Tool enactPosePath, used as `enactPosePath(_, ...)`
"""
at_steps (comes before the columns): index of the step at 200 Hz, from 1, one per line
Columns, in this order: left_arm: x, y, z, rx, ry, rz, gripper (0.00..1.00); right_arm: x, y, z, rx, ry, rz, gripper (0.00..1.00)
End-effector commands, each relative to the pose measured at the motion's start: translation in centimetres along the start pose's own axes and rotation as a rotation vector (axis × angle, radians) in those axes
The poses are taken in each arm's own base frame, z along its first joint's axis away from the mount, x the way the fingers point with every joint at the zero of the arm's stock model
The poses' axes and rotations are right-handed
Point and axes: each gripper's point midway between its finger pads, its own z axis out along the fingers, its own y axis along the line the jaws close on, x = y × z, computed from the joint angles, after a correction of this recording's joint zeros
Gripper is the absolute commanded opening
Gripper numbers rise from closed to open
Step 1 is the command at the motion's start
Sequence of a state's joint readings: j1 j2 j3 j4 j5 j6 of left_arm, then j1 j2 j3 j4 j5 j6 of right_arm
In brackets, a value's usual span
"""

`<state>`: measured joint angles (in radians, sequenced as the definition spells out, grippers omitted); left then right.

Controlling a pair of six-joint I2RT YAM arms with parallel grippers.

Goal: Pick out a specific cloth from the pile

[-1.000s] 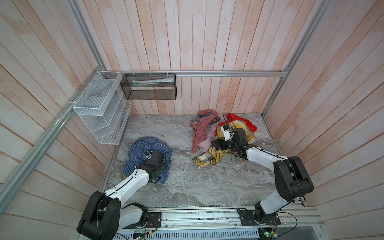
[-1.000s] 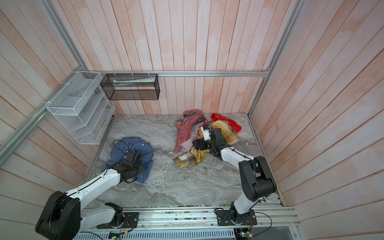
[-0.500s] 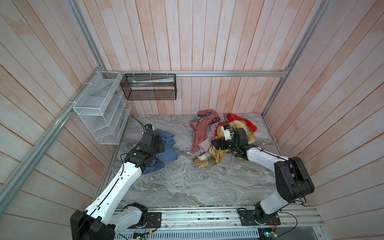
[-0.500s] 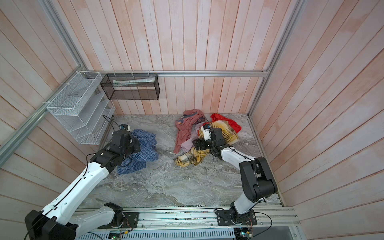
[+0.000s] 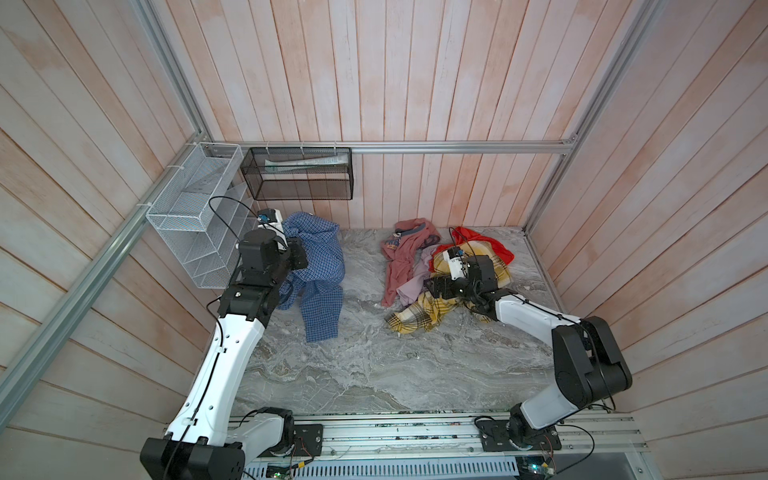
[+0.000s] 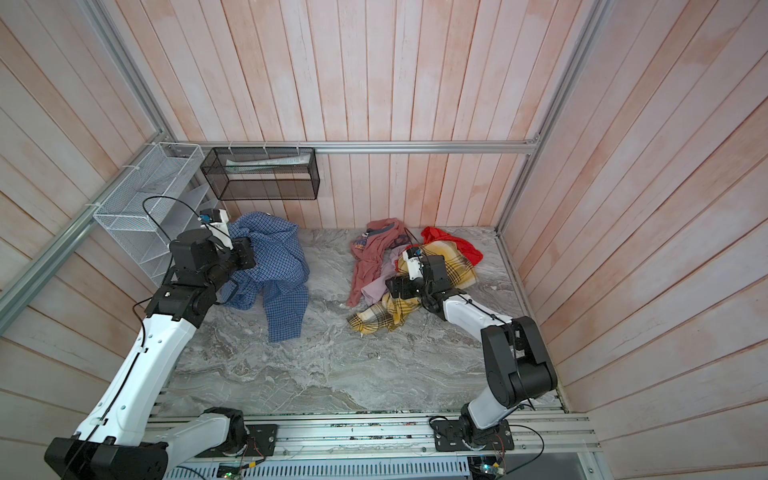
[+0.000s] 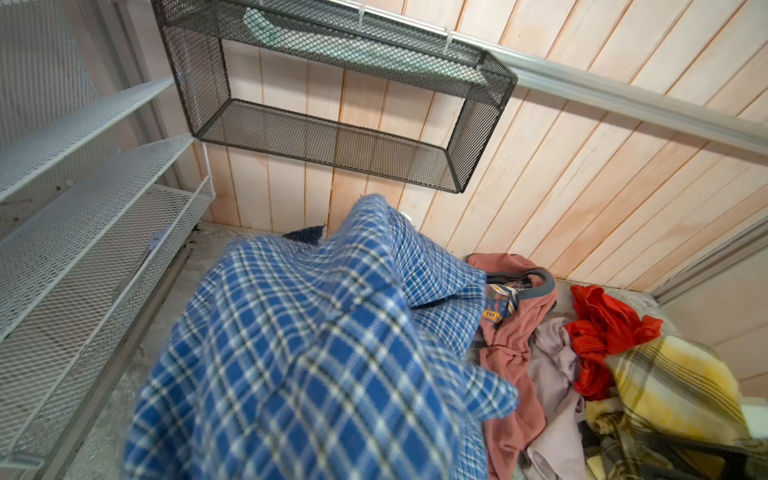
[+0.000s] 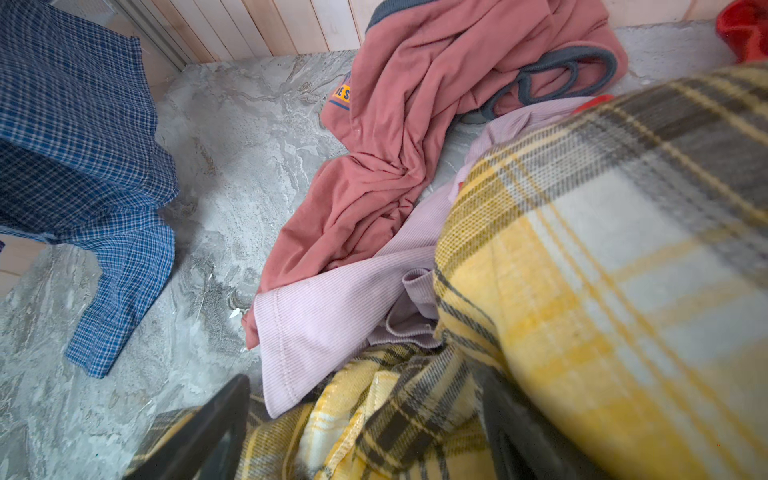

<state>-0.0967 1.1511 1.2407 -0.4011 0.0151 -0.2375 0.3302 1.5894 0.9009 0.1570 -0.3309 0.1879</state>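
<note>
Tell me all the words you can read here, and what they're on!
"THE": on the yellow band of the print on the pink shirt; folds hide the letters after it.
"VE S": the same band in the right wrist view, cut off by a fold.
Big letters above that band: too crumpled to read.
Mark on the white camera of the right arm: too small to read.

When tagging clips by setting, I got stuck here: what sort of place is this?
Probably a robot test cell, not a home: plank walls edged with aluminium rails, a left arm and right arm mounted on a track beside a marble-look tabletop, and a black mesh basket hung from a rail.
</note>
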Motion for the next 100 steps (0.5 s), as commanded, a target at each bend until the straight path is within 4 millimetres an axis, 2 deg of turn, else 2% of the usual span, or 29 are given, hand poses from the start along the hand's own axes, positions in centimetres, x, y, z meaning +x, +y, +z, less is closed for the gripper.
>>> enactPosePath(1,-2.9,-0.8,-0.2,0.092,-0.105,-0.018,0.00,0.0,-0.1,-0.3,0.000,-0.004,0.011,0.88)
enactPosePath(21,-3.4,1.3,1.0,0.054,-0.124,-0.021,0.00,-0.1,0.0,-0.3,-0.003,-0.003,0.010,0.88)
enactPosePath(47,-6.7,2.4,2.1,0.057,-0.178,0.005,0.00,-0.2,0.1,-0.5,0.001,-0.008,0.009,0.88)
enactPosePath(71,-9.6,1.7,3.2,0.096,-0.186,0.032,0.00,0.0,0.0,-0.6,0.002,-0.007,0.019,0.88)
enactPosePath(100,-10.2,1.2,3.5,0.123,-0.197,0.022,0.00,0.2,-0.1,-0.7,0.008,-0.008,0.023,0.88)
